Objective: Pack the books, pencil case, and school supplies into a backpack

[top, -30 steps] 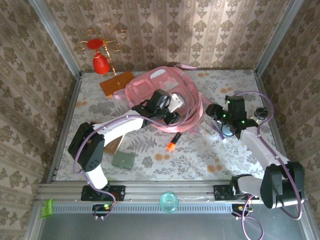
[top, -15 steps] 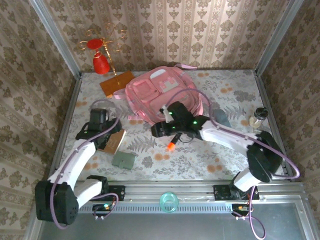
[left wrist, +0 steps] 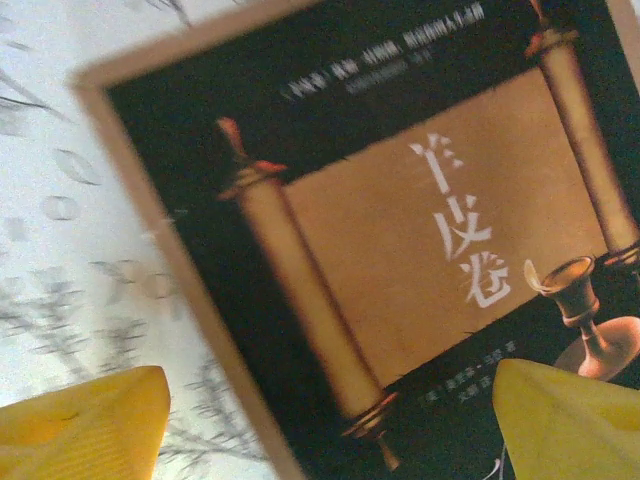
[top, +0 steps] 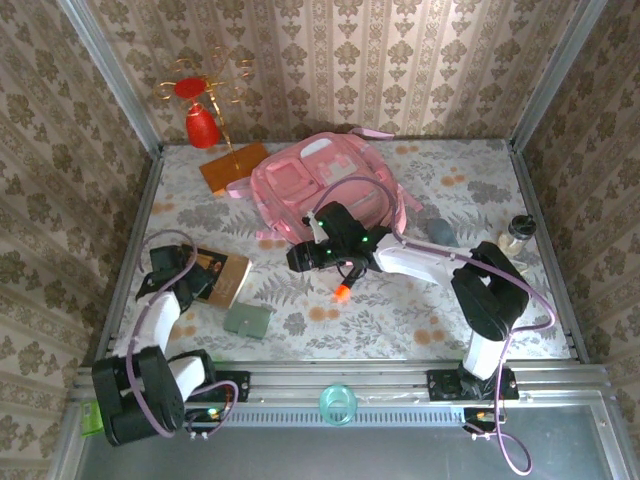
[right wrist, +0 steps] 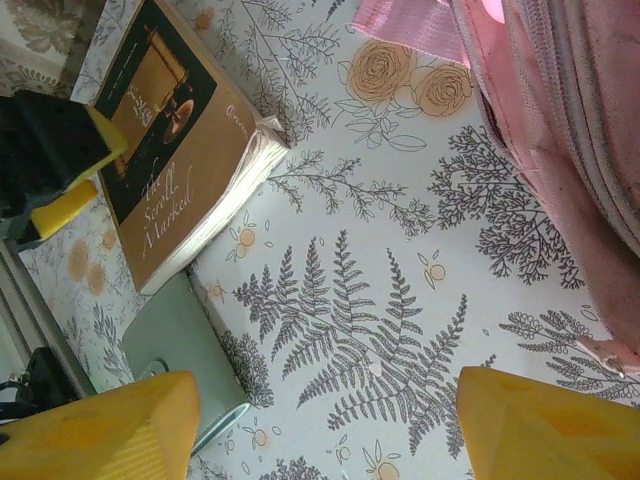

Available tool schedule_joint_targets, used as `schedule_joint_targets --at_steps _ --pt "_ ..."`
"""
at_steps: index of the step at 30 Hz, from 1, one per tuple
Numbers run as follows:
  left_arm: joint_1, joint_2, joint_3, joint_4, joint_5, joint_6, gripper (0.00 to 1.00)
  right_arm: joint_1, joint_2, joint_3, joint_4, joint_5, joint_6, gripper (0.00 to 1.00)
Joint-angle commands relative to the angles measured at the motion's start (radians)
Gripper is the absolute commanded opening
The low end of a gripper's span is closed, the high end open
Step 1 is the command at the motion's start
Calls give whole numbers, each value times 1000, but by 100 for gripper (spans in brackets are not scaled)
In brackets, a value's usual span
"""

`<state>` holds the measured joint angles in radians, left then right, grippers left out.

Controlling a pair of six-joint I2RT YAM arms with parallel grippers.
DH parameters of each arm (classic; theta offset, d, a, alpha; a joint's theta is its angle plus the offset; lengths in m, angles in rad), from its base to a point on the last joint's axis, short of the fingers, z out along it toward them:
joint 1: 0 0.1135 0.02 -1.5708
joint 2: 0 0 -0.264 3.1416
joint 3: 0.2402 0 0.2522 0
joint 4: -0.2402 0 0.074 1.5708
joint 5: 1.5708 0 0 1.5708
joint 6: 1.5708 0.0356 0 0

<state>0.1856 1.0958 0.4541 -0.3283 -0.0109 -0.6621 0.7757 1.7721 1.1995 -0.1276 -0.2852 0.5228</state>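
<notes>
**Step in hand (judged):** pickup of the tan-brown book (top: 224,281). It lies flat on the table (top: 400,310) at the L side, well apart from the backpack (top: 300,185).

**L gripper** (top: 193,272): set at the book's L end, jaws wide, nothing held. In the L wrist view one fingertip (left wrist: 85,425) is seen over the table and the other over the cover, so the book's edge is straddled. Contact cannot be told.

**R gripper** (top: 302,258): held over bare table just beside the backpack's near edge, jaws wide, empty. The marker (top: 343,290) lies near it on the near side, not gripped.

**Backpack:** flat at rear centre, front pockets up. Whether the main compartment is open cannot be told.

**Other:** a grey-green flat item (top: 247,320) lies near the book's near corner; ID not determined.

**Progress (judged):** early. Book and marker are both outside the backpack.

**Next move (judged):** a finger is to be got under the book's edge before closing, since a flat book gives little purchase. The R arm is prob. needed at the backpack's mouth. Risk: pages may fan or the book may slide away.
</notes>
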Motion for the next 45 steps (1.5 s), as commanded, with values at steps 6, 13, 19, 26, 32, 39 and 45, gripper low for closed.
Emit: schedule_joint_targets --at_steps 6,13,19,26,32,39,45 --pt "-103 146 79 93 118 142 68 -39 22 -8 35 -55 20 69" --pt "-282 353 192 76 128 262 54 -40 35 21 33 -64 15 70" --pt "-356 387 227 86 76 267 50 -15 88 116 -13 -33 -58 70" --pt "-280 217 170 168 111 174 64 16 261 300 -66 29 -84 70" --pt "-256 217 161 203 155 121 68 47 388 453 -180 202 -121 68" --pt "-259 282 147 272 225 80 64 50 506 586 -264 286 -162 68" --pt "-272 318 137 304 230 73 59 50 574 665 -308 285 -198 69"
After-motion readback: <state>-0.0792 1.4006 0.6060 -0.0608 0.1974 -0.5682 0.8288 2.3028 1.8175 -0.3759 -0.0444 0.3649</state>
